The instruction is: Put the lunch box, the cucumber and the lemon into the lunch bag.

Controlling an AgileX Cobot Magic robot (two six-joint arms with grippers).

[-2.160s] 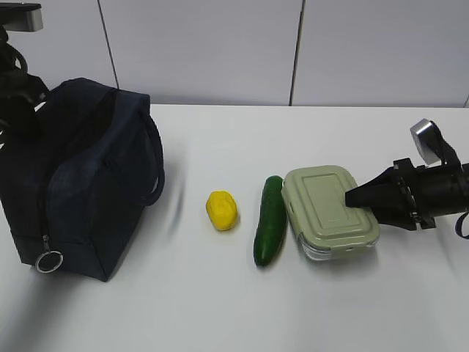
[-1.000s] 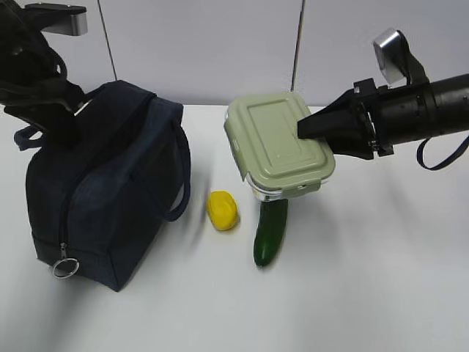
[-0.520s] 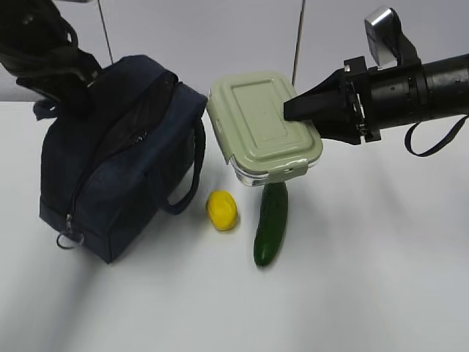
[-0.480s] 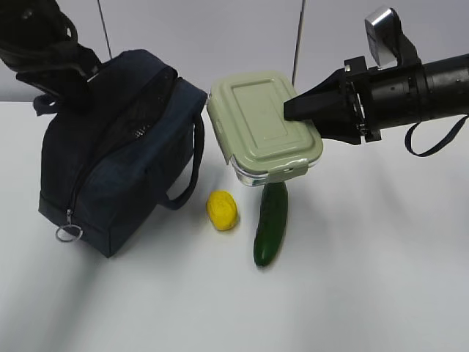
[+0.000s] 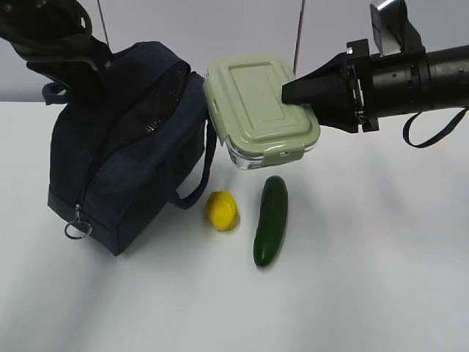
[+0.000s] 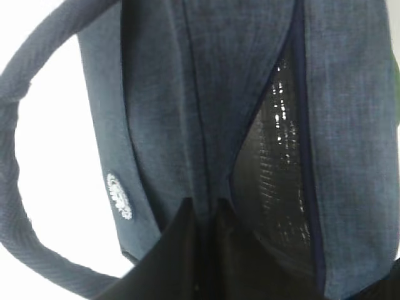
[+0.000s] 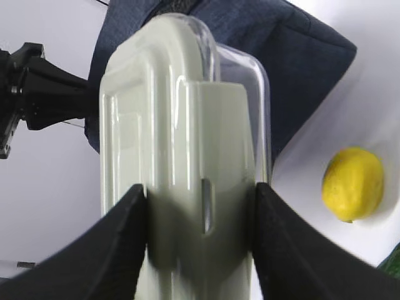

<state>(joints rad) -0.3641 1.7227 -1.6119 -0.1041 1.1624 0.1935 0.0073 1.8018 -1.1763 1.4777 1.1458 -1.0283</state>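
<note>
The navy lunch bag (image 5: 124,154) stands tipped at the left, its top zipper parted so the dark lining (image 6: 281,162) shows. My left gripper (image 6: 205,209) is shut on the bag's top fabric beside that slit and holds the bag's top up. The lunch box (image 5: 258,110), sage-green lid toward the camera, hangs in the air against the bag's right upper edge, with my right gripper (image 5: 293,92) shut on its right end; its black fingers (image 7: 128,231) press both sides of it. The lemon (image 5: 221,210) and the cucumber (image 5: 270,218) lie on the table below.
A loop handle (image 5: 198,180) hangs off the bag's right side near the lemon. The silver ring pull (image 5: 76,229) dangles at the bag's lower left corner. The white table (image 5: 366,279) stretches to the right and front; a pale panelled wall stands behind.
The right gripper carried the lunch box up and left, from beside the cucumber to the bag's upper edge. The left gripper lifted the bag's top and tipped it further, widening the zipper gap.
</note>
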